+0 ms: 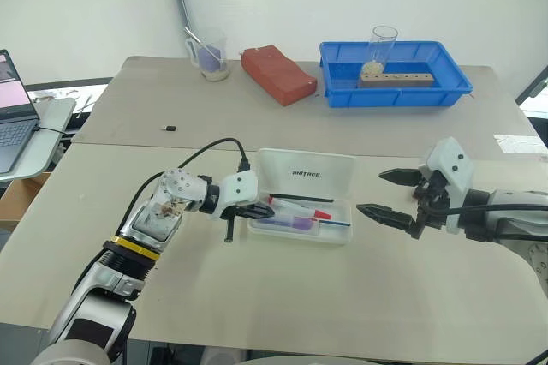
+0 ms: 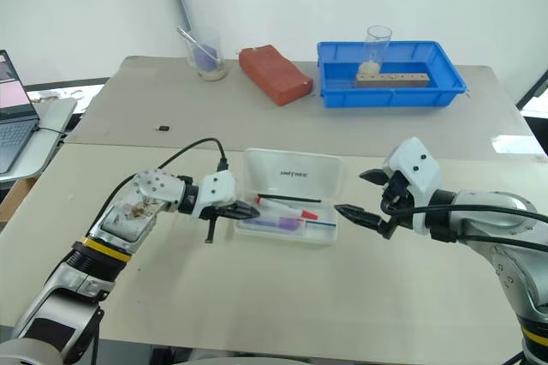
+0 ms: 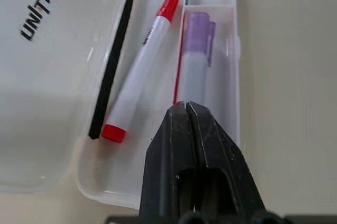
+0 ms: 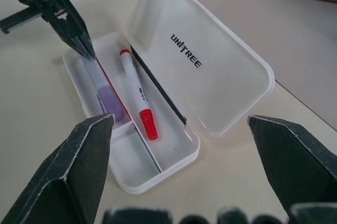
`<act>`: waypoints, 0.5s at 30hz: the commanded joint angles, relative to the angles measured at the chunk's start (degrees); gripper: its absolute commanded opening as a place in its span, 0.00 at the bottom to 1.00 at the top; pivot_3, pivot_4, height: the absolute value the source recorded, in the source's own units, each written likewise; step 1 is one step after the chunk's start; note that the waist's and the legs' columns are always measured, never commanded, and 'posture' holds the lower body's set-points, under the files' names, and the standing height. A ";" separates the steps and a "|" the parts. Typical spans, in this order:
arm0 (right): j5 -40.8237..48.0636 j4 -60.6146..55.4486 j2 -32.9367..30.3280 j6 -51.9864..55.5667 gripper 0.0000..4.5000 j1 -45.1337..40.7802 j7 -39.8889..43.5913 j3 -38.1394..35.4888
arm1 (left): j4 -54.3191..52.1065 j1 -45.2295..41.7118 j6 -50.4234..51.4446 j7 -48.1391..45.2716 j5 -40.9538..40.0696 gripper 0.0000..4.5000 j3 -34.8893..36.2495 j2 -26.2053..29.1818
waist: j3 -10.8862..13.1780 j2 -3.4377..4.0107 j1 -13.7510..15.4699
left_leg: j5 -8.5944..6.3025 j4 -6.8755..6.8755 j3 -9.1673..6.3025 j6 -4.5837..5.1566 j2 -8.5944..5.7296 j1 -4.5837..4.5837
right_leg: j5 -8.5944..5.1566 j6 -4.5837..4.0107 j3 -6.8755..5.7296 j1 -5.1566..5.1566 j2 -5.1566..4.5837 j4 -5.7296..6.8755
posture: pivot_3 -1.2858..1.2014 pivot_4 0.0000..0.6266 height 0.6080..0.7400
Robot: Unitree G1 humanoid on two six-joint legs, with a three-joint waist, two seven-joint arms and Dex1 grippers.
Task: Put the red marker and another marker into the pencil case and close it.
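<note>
- Head views: the pencil case (image 1: pixel 341 232) lies open on the table (image 1: pixel 257 296) with its lid (image 1: pixel 306 172) standing up at the back. The red marker (image 1: pixel 300 206) and the purple marker (image 1: pixel 287 223) both lie inside the tray part. The left gripper (image 1: pixel 264 209) sits at the case's left end with its jaws pressed together on nothing. The right gripper (image 1: pixel 392 194) hovers just off the case's right end, jaws spread wide and empty. As I read it, only closing remains. The risk is that a push on the lid from one side slides the light case across the table instead of folding it shut.
- Left wrist view: the shut fingertips (image 3: pixel 185 116) sit over the tail of the purple marker (image 3: pixel 196 61), perhaps touching it. The red marker (image 3: pixel 141 69) lies at a slant beside a black strip (image 3: pixel 111 66). If the tips drag outward, they could roll the purple marker up onto the divider and block the lid.
- Right wrist view: the left gripper (image 4: pixel 84 48) reaches into the tray. The lid (image 4: pixel 202 61) leans far back. If the lid comes down before that gripper clears, it could trap the tips, and the slanted red marker (image 4: pixel 136 92) may foul the rim.
</note>
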 commanded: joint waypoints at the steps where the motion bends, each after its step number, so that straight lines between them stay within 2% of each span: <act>1: 0.75 -2.00 0.28 -0.55 1.00 -1.07 -0.67 -1.69 | -2.37 0.08 -0.79 -0.61 0.40 0.02 -0.01 0.72 | 0.00 -0.01 -0.02 | 0.00 0.00 0.00 0.00 0.00 0.00 | 0.00 0.00 0.00 0.00 0.00 0.00 | 0.52 0.24 1.00; 15: 1.55 -2.06 0.58 0.75 1.00 -3.08 -1.98 -0.97 | -2.32 -1.17 -0.14 -0.46 -0.35 0.02 1.09 -0.47 | 0.00 0.01 -0.07 | 0.00 0.02 0.00 0.00 0.00 0.00 | 0.00 0.00 0.00 0.01 0.00 0.01 | 0.52 0.24 1.00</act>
